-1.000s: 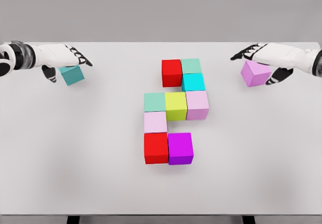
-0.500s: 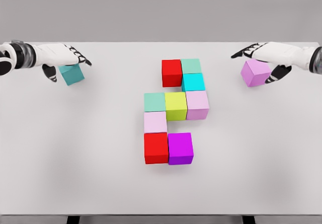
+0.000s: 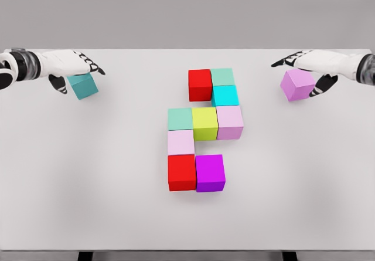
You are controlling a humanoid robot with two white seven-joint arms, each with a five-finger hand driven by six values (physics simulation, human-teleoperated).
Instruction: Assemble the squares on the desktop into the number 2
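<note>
Left hand [image 3: 75,68] open over teal cube [image 3: 82,86], right hand [image 3: 310,67] open at pink cube [image 3: 297,84], both far out either side of the half-built 2 [image 3: 202,129]. Probably light, rigid; best pinched on opposite flat faces.

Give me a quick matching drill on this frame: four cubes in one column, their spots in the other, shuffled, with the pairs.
Cubes:
1. teal cube
2. violet cube
3. yellow-green cube
4. magenta cube

Places:
A. middle of the centre row of the figure
B. under the left hand, far left of the table
C. bottom row, right of a red cube
D. under the right hand, far right of the table

Pairs: 1-B, 2-D, 3-A, 4-C
</note>
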